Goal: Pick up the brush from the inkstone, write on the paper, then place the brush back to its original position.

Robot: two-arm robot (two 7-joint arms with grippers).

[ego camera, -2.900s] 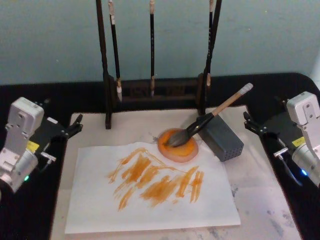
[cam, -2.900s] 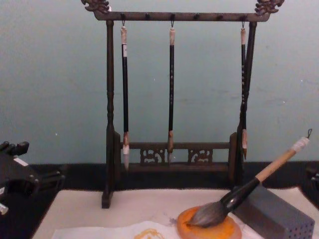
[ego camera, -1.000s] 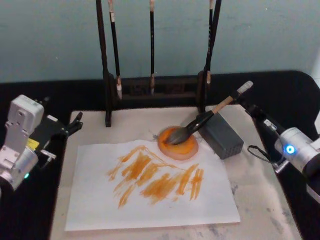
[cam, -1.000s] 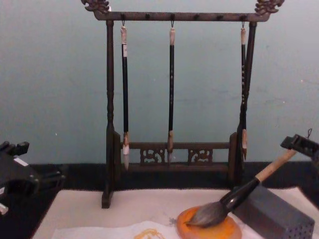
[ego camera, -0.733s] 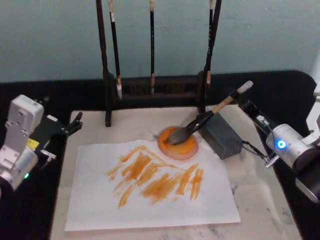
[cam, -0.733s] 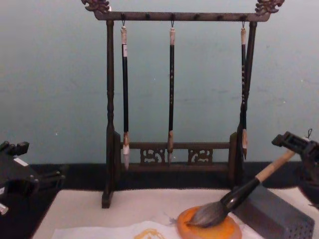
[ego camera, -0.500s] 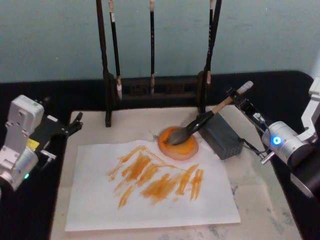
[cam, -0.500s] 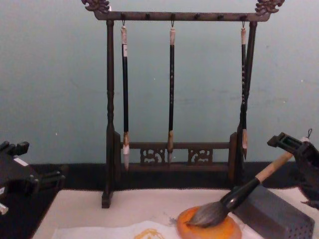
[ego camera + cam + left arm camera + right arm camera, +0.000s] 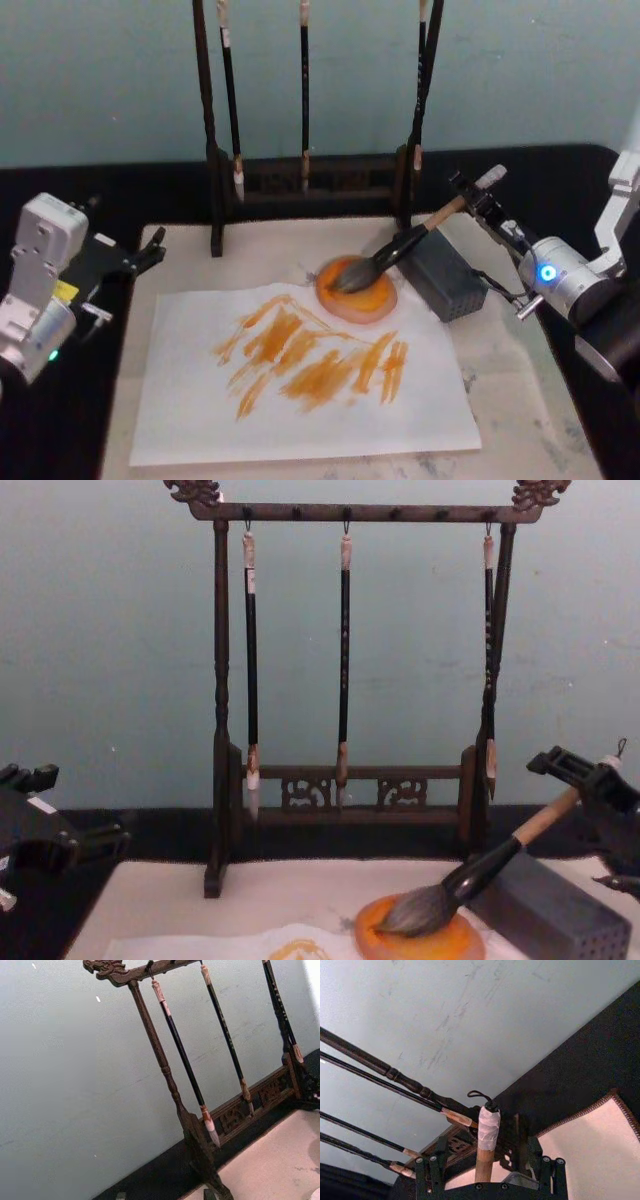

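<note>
The brush (image 9: 415, 237) lies slanted with its grey bristles resting on the round orange inkstone (image 9: 357, 290). Its tan handle rises over the far end of a grey block (image 9: 445, 275) pierced with small holes; whether it touches the block I cannot tell. The white-wrapped end and black loop point up and to the right.

The right gripper (image 9: 478, 195) is at that upper end. In the right wrist view its fingers (image 9: 427, 1170) stand apart on either side of the handle, with a gap on each side, so it is open and holds nothing. A blue light shows on its wrist.

The inkstone sits at the far edge of the paper (image 9: 200, 420), which carries a spread of orange strokes. The paper lies on a cream mat (image 9: 520, 400) on the black desk (image 9: 100, 190).

Behind the inkstone stands a dark carved rack (image 9: 222, 730) with three thin brushes (image 9: 343, 660) hanging from its top bar.

The left gripper (image 9: 150, 250) is parked at the mat's left edge, well apart from the brush, fingers spread and empty. A small yellow label on that arm is too small to read.
</note>
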